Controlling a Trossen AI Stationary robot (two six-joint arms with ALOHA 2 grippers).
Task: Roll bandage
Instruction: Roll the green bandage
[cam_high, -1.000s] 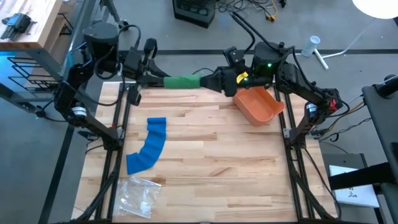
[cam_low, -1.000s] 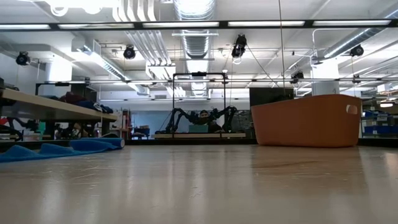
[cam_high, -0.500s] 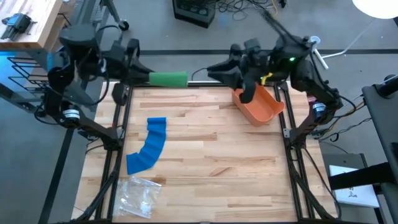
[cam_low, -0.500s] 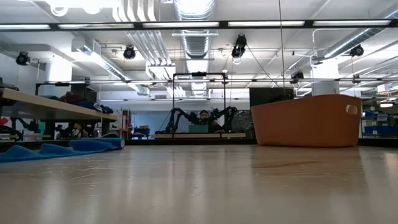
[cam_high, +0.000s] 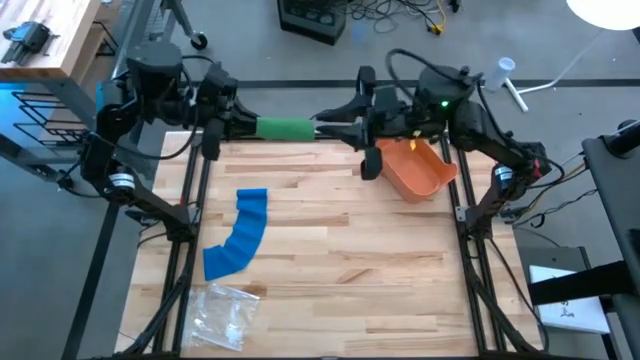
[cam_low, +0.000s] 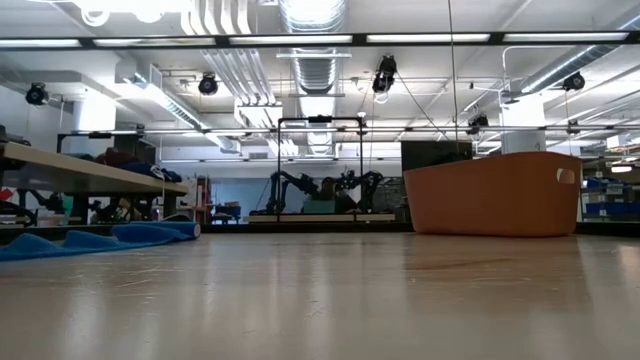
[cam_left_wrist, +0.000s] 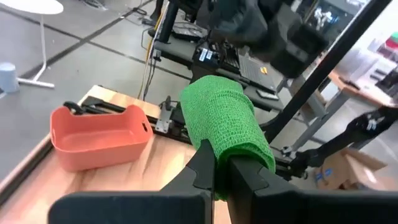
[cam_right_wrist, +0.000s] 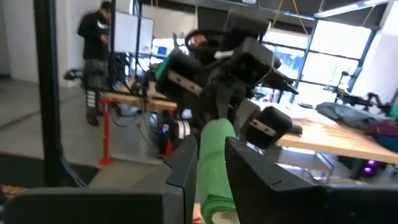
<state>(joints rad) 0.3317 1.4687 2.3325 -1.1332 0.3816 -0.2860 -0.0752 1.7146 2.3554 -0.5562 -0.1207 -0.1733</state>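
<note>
A green bandage roll (cam_high: 283, 129) is held level in the air above the table's far edge, between my two grippers. My left gripper (cam_high: 240, 126) is shut on its left end and my right gripper (cam_high: 320, 127) is part open at its right end. A blue bandage strip (cam_high: 240, 235) lies flat and curved on the table's left half; it also shows in the low view (cam_low: 95, 240). My left gripper pinches the roll's left end (cam_left_wrist: 217, 163) between its two fingers, coming level from the table's left and lying along the roll. The roll sticks out past the fingertips, clear of the table. My right gripper has its two parted fingertips just at the roll's right end (cam_right_wrist: 214, 163), coming level from the table's right, along the roll. The roll ends at the fingertips and stays clear of the table.
An orange bin (cam_high: 420, 170) stands at the table's far right, just under my right arm; it also shows in the low view (cam_low: 495, 195). A clear plastic bag (cam_high: 225, 312) lies near the front left corner. A person stands in the room beyond (cam_right_wrist: 99, 43).
My right gripper let go of the roll and drew back toward the table's right, then came back to the roll's right end. My left gripper carried the roll a little toward the table's left and back again, keeping it level.
</note>
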